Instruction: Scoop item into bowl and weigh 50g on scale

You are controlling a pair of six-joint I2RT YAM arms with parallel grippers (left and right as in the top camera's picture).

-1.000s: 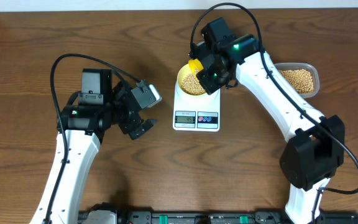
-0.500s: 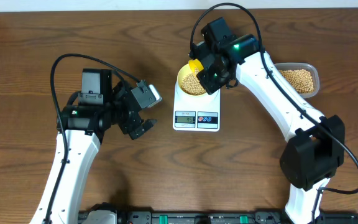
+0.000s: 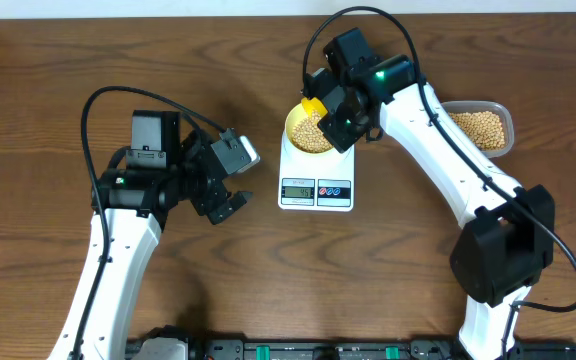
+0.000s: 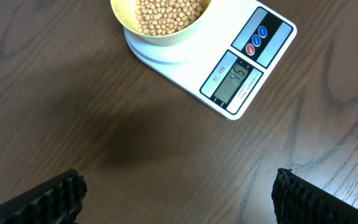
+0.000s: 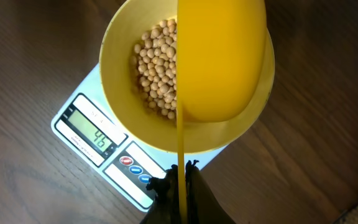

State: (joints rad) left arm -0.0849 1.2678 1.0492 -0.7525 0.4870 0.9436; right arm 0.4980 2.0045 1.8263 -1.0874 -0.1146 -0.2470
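Over the bowl [image 5: 118, 68] on the scale [image 3: 316, 190], the right tool [image 5: 180, 177] grips a scoop [image 5: 222, 62]; the tub [image 3: 510, 130] of beans [image 3: 478, 128] lies at three o'clock.

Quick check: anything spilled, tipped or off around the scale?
Nothing stands out. The beans sit inside the bowl, which stands level on the scale; no strays show on the table around it. The right claw holds the scoop over the bowl, and the display reads 46.
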